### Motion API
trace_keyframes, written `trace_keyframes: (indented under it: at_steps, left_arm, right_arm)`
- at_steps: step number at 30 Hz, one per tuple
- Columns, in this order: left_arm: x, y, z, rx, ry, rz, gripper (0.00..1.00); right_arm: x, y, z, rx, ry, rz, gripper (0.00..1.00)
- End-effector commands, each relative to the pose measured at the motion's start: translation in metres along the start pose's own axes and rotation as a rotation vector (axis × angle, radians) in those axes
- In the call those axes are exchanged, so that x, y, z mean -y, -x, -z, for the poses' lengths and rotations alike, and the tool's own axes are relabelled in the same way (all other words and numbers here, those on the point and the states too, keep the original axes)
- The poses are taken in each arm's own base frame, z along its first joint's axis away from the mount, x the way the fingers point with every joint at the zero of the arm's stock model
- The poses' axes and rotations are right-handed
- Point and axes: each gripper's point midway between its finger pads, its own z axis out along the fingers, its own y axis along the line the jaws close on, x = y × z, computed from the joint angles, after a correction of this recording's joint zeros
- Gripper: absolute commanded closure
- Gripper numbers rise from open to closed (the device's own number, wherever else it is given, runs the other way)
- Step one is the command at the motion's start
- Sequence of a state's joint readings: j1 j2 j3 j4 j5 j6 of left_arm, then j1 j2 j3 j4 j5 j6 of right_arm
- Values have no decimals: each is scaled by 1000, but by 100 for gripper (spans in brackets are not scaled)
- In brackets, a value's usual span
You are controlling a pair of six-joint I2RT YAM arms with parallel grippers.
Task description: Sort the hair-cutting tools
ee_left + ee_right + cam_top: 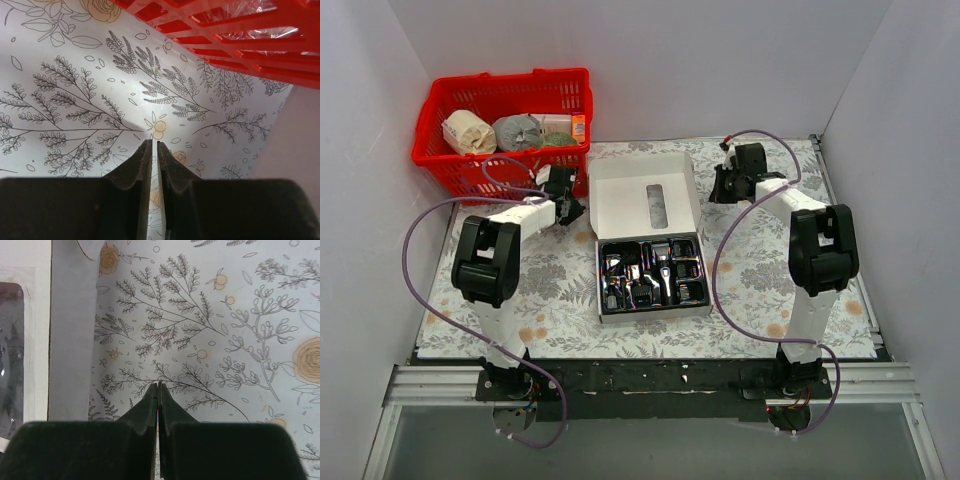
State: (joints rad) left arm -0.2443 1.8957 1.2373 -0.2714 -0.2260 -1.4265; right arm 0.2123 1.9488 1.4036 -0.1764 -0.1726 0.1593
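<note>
The hair clipper (663,272) with its silvery head lies in the black tray of the open kit box (650,300) at the table's middle, among several small black comb attachments (620,280). My left gripper (568,208) is shut and empty, left of the box's lid and beside the red basket; its view shows closed jaws (154,144) over the floral cloth. My right gripper (720,185) is shut and empty, right of the lid; its jaws (159,384) hang over bare cloth, with the lid (30,330) at the left edge.
A red basket (470,165) with rolls and packets stands at the back left; its wall (235,35) is close above my left gripper. The white lid (645,195) lies flat behind the tray. Grey walls close the sides and back.
</note>
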Motion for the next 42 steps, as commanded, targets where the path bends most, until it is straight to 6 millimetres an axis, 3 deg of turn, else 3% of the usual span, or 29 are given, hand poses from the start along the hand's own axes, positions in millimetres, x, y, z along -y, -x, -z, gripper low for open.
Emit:
trace_keyframes:
  at_steps: [1,10,19,21,22,30,34,36,41,42]
  left_arm:
    - [32,11,3,43,-64,0,91]
    - [56,8,1,61,-112,-12,91]
    - [73,11,11,93,-215,-2,91]
    - [78,18,19,117,-243,-2,91]
    - [77,16,21,118,-250,-6,91]
    - [95,39,71,221,-412,-8,91]
    - [104,52,106,270,-486,-5,91]
    - [102,52,115,274,-504,-8,90]
    - [100,55,151,306,-563,6,90]
    - [96,51,153,299,-564,4,90]
  right_arm:
    - [-21,19,-9,44,96,13,99]
    - [-55,26,-30,35,271,17,99]
    - [-81,41,-24,79,428,41,99]
    - [-85,35,-21,70,443,44,99]
    - [-89,45,-15,110,457,68,99]
    - [-103,34,11,158,502,136,99]
    - [-110,34,29,184,489,169,99]
    - [-111,36,39,205,468,189,99]
    - [-114,11,55,197,443,209,99]
    - [-117,14,63,221,441,220,99]
